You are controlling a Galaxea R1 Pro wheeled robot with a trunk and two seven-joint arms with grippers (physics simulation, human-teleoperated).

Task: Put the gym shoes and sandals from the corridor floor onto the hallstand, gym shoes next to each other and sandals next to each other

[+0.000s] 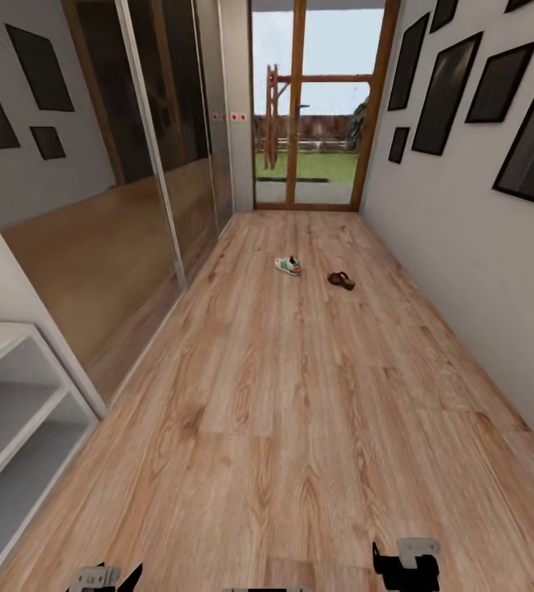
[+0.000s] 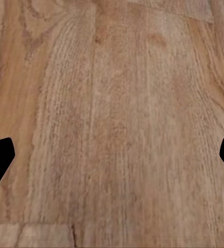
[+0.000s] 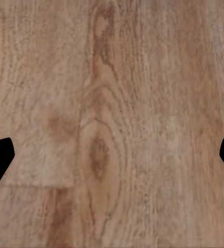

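Note:
Far down the corridor floor (image 1: 300, 411) lies a white gym shoe (image 1: 287, 265) with green and red accents. A dark brown sandal (image 1: 341, 280) rests just to its right, a short gap apart. The pale grey hallstand (image 1: 8, 403) stands at the near left, its open shelves bare. My left gripper (image 1: 107, 578) and right gripper (image 1: 405, 563) hang low at the near edge of the head view, far from the footwear. In the wrist views the left gripper (image 2: 112, 157) and right gripper (image 3: 112, 157) are open over bare planks, with nothing between the fingers.
A mirrored sliding wardrobe (image 1: 160, 164) lines the left wall. The right wall (image 1: 464, 247) carries dark picture frames. A glazed door (image 1: 316, 107) closes the far end. Wide wood floor stretches between me and the footwear.

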